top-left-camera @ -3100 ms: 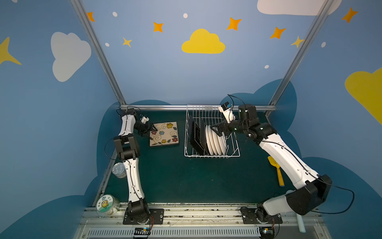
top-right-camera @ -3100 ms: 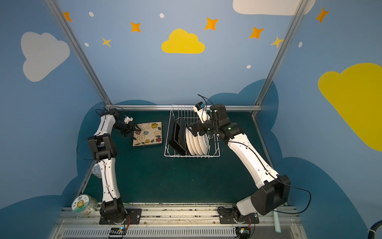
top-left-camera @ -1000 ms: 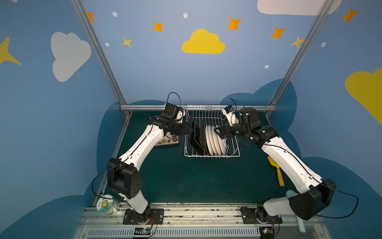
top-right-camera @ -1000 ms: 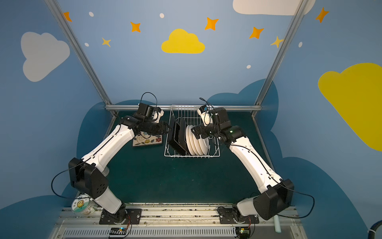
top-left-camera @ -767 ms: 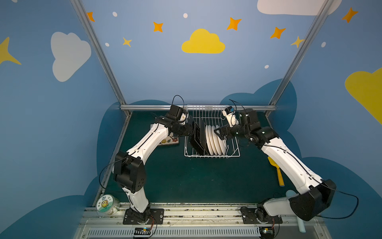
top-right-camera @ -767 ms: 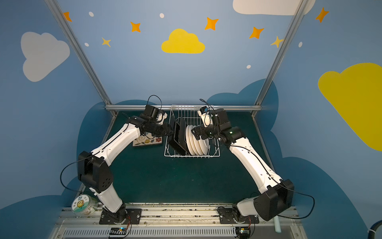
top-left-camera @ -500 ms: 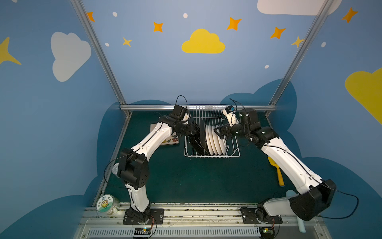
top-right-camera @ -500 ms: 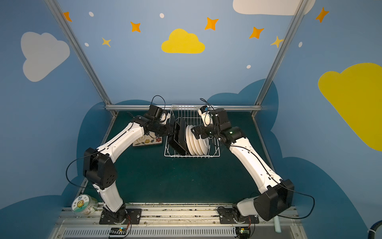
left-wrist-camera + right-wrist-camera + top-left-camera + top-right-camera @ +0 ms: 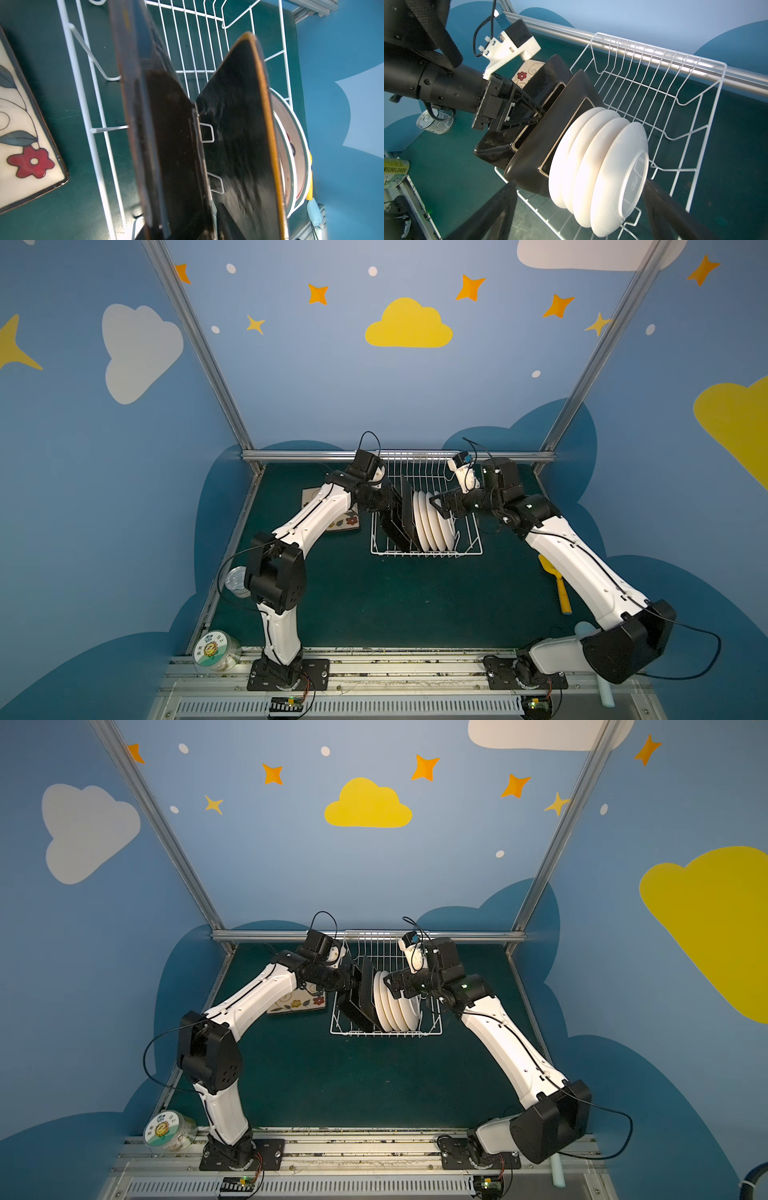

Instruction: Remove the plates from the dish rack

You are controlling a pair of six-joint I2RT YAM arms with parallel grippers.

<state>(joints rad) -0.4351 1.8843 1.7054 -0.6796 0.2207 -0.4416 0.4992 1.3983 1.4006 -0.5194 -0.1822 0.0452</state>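
The white wire dish rack [image 9: 428,552] [image 9: 386,1032] holds two upright black-backed square plates and several round white plates [image 9: 432,518] [image 9: 602,162]. My left gripper [image 9: 392,510] [image 9: 527,116] [image 9: 149,124] straddles the edge of the outer square plate [image 9: 496,149] [image 9: 133,83]. One finger lies along its black back and the other is hidden behind it. The inner square plate [image 9: 529,166] stands just behind. My right gripper [image 9: 442,506] [image 9: 583,218] hangs wide open beside the round plates, holding nothing. Another square plate [image 9: 338,524] [image 9: 20,145] lies face up left of the rack.
A tin can [image 9: 237,580] and a sunflower-labelled tub [image 9: 215,651] sit at the table's left edge. A yellow spatula [image 9: 559,585] and a pale blue spatula [image 9: 606,693] lie on the right. An aluminium rail [image 9: 395,455] runs behind the rack.
My left arm swung from the flat square plate over to the rack, and its jaws have narrowed around the outer square plate. The right arm has barely moved.
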